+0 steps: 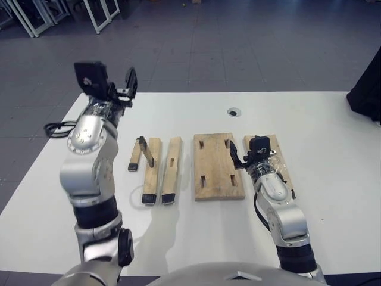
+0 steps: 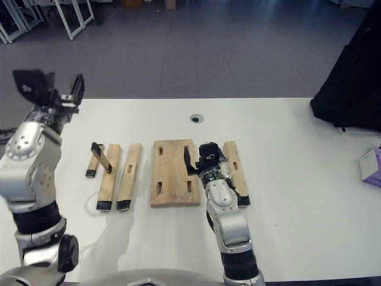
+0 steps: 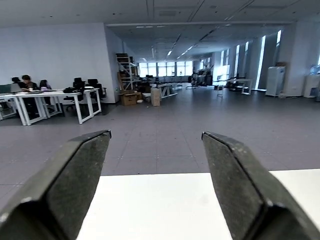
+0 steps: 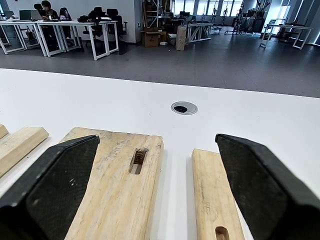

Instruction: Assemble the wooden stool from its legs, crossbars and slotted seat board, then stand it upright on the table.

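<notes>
Over seat board (image 1: 214, 170) and leg (image 1: 284, 171), right gripper (image 1: 249, 149) hangs spread wide; left gripper (image 1: 110, 78) likewise, raised.

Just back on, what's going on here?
Only one crossbar is fitted so far, in a left leg. The slotted seat board lies flat on the table, two legs and a crossbar to its left, another leg to its right. The right gripper is open, low between the seat board and that leg. The left gripper is open and empty, raised over the table's far left corner.

Rightmost leg (image 2: 237, 162) partly hid under R forearm (image 2: 217, 193); dark piece (image 1: 147, 151) unclear.
</notes>
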{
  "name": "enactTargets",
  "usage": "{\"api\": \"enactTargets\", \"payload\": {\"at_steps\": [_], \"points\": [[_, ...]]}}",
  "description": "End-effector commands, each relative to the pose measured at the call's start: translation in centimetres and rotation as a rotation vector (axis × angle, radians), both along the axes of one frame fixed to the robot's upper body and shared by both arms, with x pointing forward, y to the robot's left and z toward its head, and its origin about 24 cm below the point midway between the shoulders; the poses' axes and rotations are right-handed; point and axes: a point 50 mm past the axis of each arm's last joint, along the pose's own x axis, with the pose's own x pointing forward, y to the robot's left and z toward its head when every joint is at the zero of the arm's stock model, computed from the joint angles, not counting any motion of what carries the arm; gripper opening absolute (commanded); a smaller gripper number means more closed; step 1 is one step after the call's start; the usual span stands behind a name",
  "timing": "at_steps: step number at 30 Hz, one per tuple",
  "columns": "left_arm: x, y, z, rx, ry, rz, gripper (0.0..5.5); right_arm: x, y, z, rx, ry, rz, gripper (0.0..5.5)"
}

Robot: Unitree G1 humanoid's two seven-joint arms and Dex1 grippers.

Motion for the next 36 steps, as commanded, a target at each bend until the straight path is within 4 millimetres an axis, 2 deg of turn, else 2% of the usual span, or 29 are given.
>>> {"api": "enactTargets", "payload": {"at_steps": [1,2,4,7,9,14,18,23,28,33,36], "points": [[-6.6,-2.9,-6.1,0.010,0.252,-0.012,4.07,-0.5,-0.6,-0.1,-0.008,0.013,-0.029,4.27],[-8.2,-3.4,-7.6,-0.017,0.338,-0.015,4.29,-0.6,-0.6,-0.1,-0.011,0.015,-0.027,4.27],[-10.4,-3.5,-10.4,-0.057,0.494,0.023,4.29,-0.8,-0.6,-0.1,-0.017,0.022,-0.016,4.27],[-12.0,-3.0,-12.8,-0.040,0.630,0.084,4.29,-0.9,-0.8,-0.1,-0.024,0.027,-0.009,4.27],[-12.5,-2.7,-13.7,-0.028,0.669,0.124,4.29,-0.8,-0.9,0.0,-0.028,0.028,-0.001,4.27],[-13.0,-2.5,-16.0,-0.046,0.771,0.130,4.29,-0.7,-0.9,0.1,-0.033,0.028,0.012,4.27],[-12.3,-2.3,-17.9,-0.059,0.821,0.110,4.29,-0.7,-0.8,0.1,-0.032,0.028,0.013,4.27],[-11.1,-2.6,-19.7,-0.089,0.844,0.067,3.57,-0.5,-1.0,0.4,-0.028,0.023,0.018,4.27],[-12.7,-2.4,-21.9,-0.168,0.922,0.089,2.79,0.3,-2.0,2.0,0.002,-0.004,-0.003,4.27],[-13.4,-2.6,-23.0,-0.220,0.940,0.114,2.05,1.0,-2.5,3.1,0.009,-0.020,-0.003,4.27],[-13.1,-2.7,-23.0,-0.270,0.898,0.125,2.03,1.3,-2.8,3.4,0.005,-0.018,0.001,4.27]]}}
